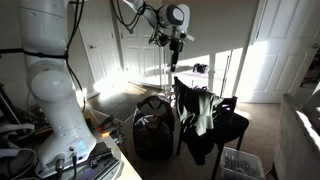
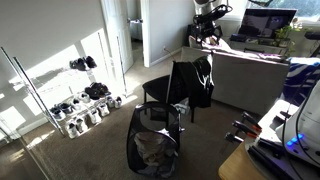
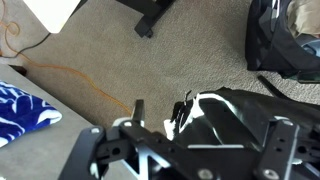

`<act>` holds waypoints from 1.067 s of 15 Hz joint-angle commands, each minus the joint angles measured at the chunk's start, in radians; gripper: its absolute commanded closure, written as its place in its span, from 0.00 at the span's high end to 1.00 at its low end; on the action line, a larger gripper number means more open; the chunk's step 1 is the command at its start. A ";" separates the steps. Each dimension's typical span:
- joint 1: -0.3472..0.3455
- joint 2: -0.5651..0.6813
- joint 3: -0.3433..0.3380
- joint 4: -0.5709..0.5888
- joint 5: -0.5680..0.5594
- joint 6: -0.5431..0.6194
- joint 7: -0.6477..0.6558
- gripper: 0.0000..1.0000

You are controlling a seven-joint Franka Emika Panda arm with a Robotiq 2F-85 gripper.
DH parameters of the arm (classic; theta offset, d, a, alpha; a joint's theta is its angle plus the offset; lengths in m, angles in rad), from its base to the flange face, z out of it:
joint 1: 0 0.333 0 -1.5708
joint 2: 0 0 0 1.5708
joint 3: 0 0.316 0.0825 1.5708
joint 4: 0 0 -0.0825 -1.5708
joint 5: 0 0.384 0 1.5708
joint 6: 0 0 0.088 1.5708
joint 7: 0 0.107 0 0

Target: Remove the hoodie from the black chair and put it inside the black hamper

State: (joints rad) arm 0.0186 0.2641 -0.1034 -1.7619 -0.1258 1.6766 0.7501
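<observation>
The hoodie hangs dark with a paler panel over the backrest of the black chair. Both also show in an exterior view, the hoodie on the chair. The black hamper stands on the carpet beside the chair, with cloth inside it. My gripper hangs open and empty above the chair's backrest. In the wrist view the open gripper frames the hoodie below, with the hamper at the upper right.
A clear plastic box sits on the floor by the chair. A shoe rack stands by the wall. A grey sofa is behind the chair, with blue patterned cloth on it. An orange cable lies on the carpet.
</observation>
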 commanded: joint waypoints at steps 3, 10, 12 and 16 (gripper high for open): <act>-0.029 0.090 0.011 -0.005 -0.024 0.120 -0.288 1.00; -0.036 0.272 0.022 0.001 -0.048 0.354 -0.598 1.00; -0.028 0.321 0.024 0.006 -0.078 0.411 -0.658 1.00; -0.004 0.387 0.010 0.010 -0.142 0.479 -0.679 1.00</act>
State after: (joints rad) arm 0.0002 0.6187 -0.0810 -1.7604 -0.2196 2.1204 0.0929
